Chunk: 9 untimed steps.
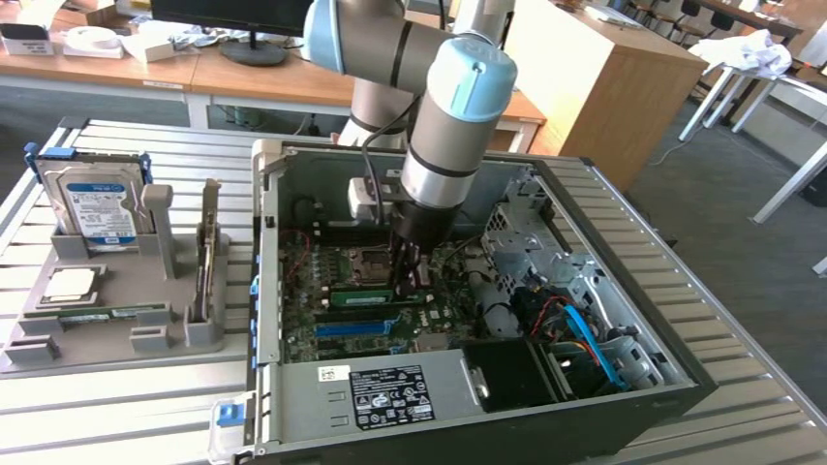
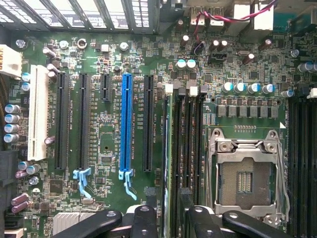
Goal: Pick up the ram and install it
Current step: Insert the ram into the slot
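Long thin green ram stick [image 2: 172,158] standing on green motherboard [image 2: 99,64] beside silver processor socket [image 2: 246,173], black pincer [image 2: 171,225] open over it, gripping nothing

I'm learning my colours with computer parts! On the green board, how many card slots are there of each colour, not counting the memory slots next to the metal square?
white slot: 1
blue slot: 1
black slots: 4, one of them short
Total: 6
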{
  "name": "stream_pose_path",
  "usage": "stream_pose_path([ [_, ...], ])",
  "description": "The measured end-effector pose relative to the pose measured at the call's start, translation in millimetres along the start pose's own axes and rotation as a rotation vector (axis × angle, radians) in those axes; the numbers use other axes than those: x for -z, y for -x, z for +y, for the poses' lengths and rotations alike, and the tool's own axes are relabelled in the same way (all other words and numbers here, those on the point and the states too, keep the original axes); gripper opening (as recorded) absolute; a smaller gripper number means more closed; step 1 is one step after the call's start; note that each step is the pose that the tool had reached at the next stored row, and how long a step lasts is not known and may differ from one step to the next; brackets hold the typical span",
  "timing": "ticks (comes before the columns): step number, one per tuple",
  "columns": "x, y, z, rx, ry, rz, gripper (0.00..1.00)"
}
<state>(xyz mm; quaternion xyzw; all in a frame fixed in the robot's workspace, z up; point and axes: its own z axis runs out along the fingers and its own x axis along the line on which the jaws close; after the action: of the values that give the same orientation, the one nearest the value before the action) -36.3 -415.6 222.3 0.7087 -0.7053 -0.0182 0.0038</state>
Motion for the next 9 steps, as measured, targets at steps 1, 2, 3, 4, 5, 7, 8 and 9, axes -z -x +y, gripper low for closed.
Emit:
stream_pose_path([
  [1, 1.2, 0.0, 0.0, 0.0, 0.0, 0.0001, 0.31],
  [2, 2.9, 0.1, 0.1, 0.0, 0.0, 0.0001, 0.31],
  [3, 4.9, 0.1, 0.1, 0.0, 0.0, 0.0002, 0.31],
  [4, 7.3, 0.2, 0.2, 0.0, 0.0, 0.0001, 0.31],
  [5, 9.9, 0.2, 0.3, 0.0, 0.0, 0.0001, 0.31],
  [7, 16.2, 0.4, 0.5, 0.0, -0.0001, 0.0001, 0.31],
  [8, 19.5, 0.4, 0.5, 0.0, -0.0001, 0.0001, 0.31],
  [9, 22.9, 0.5, 0.6, 0.0, 0.0, 0.0002, 0.31],
])
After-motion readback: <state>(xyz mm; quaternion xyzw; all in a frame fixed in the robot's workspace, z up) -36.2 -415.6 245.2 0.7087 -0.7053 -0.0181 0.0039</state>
